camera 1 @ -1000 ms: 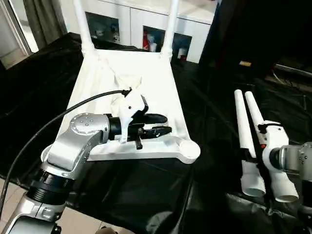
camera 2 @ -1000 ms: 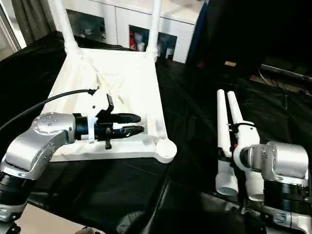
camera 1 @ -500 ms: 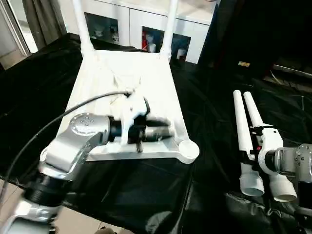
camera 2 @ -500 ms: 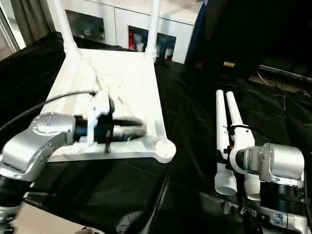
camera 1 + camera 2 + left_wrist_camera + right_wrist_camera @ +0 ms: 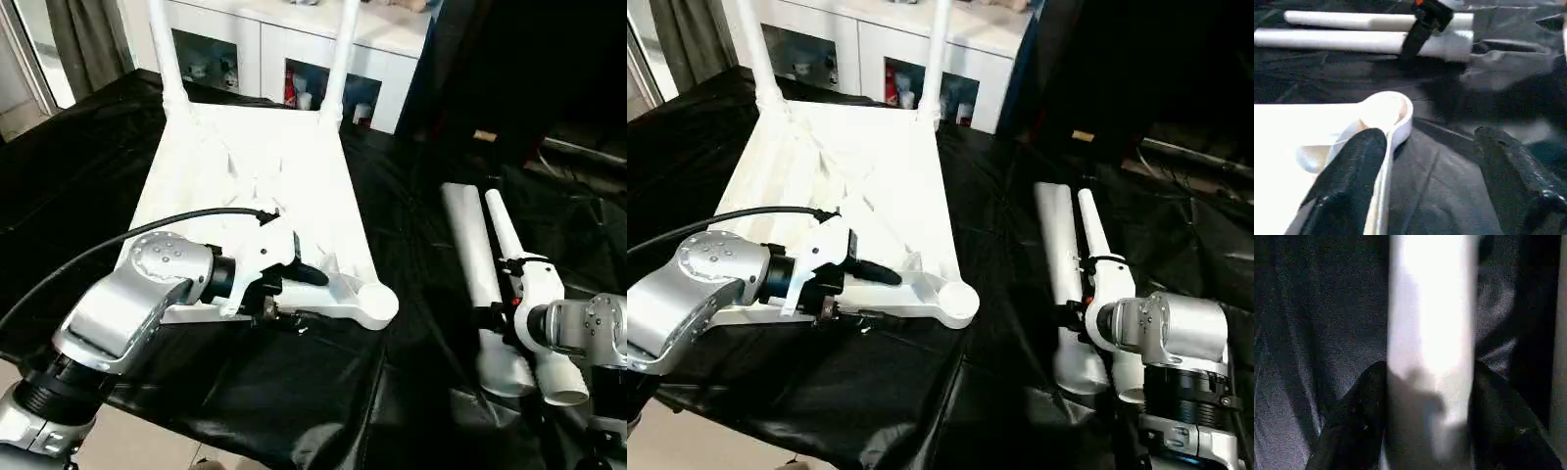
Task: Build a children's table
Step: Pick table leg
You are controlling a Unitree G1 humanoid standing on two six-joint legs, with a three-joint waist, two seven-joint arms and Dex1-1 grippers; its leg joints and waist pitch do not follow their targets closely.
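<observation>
The black cloth (image 5: 323, 392) covered the work surface and carried everything. On it, toward the left and far side, the tabletop (image 5: 260, 166) lay underside up, ribs showing, with two legs (image 5: 338, 59) already standing in its far corner sockets. Its near right corner socket (image 5: 375, 302) was empty and sat well in from the cloth's near edge.

Toward the right edge of the cloth lay two loose legs (image 5: 468, 255) side by side, collared ends nearest the robot.

The left gripper (image 5: 299, 294) straddled the tabletop's near rim beside the empty socket, fingers (image 5: 1352, 166) spread wide, one over the white plastic and the other over the cloth; it clamped nothing. The right gripper (image 5: 1425, 396) had its fingers on either side of one loose leg, close against it; whether it truly gripped could not be told.

The risk, as I judged it: with the left fingers loose, the tabletop could slide or tip once a leg was pushed into the socket. The round leg might also roll or pivot in a light hold.
</observation>
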